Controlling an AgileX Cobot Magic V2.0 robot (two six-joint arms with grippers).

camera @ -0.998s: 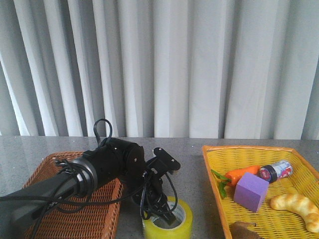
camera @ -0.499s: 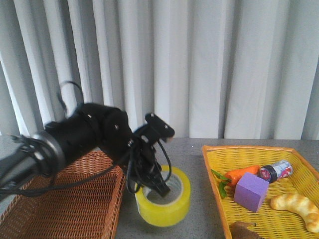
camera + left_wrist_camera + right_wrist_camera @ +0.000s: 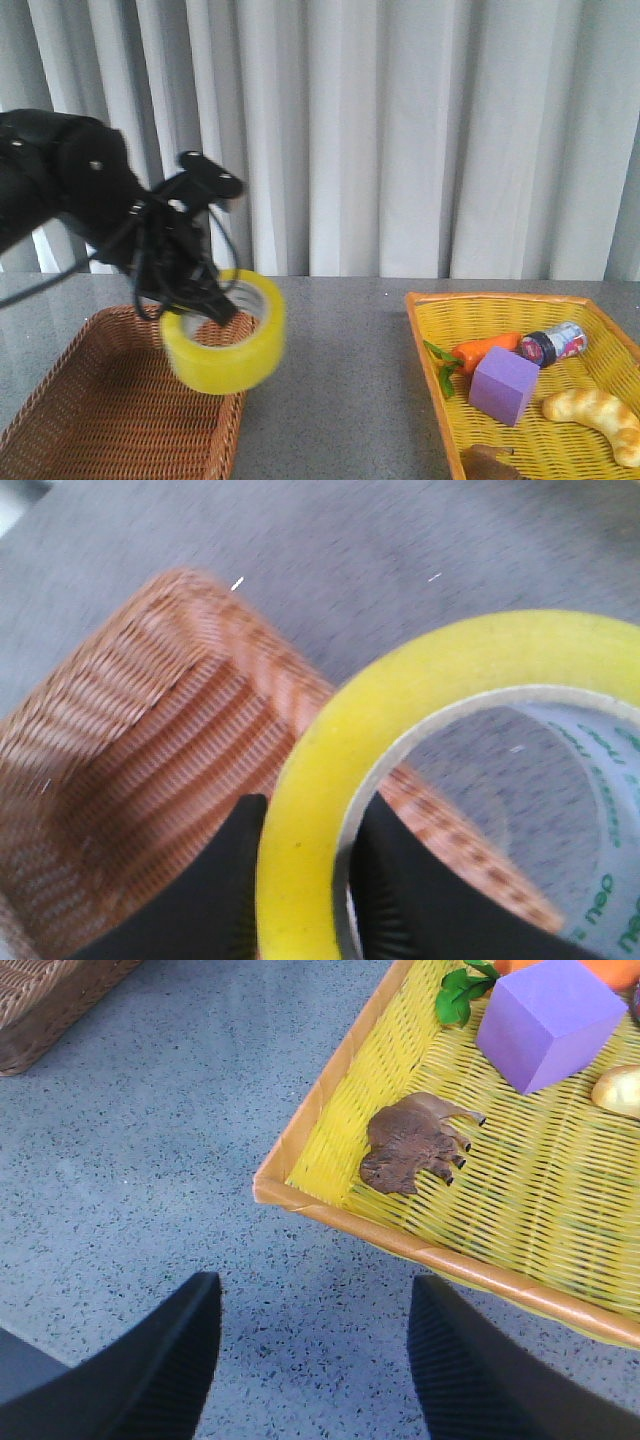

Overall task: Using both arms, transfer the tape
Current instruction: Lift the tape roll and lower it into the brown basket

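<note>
Left pincer (image 3: 300,900) grips tape (image 3: 224,343) above brown basket (image 3: 110,420); right pincer (image 3: 312,1355) open.

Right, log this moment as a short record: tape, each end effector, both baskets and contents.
tape: yellow roll, lifted off the table, above the brown basket's right edge
left end effector: shut on the roll's wall, one finger inside the core, one outside
right end effector: open, empty, above bare table beside the yellow basket
brown wicker basket: no contents visible
yellow basket: carrot, purple block, can, bread, brown animal figure
</note>
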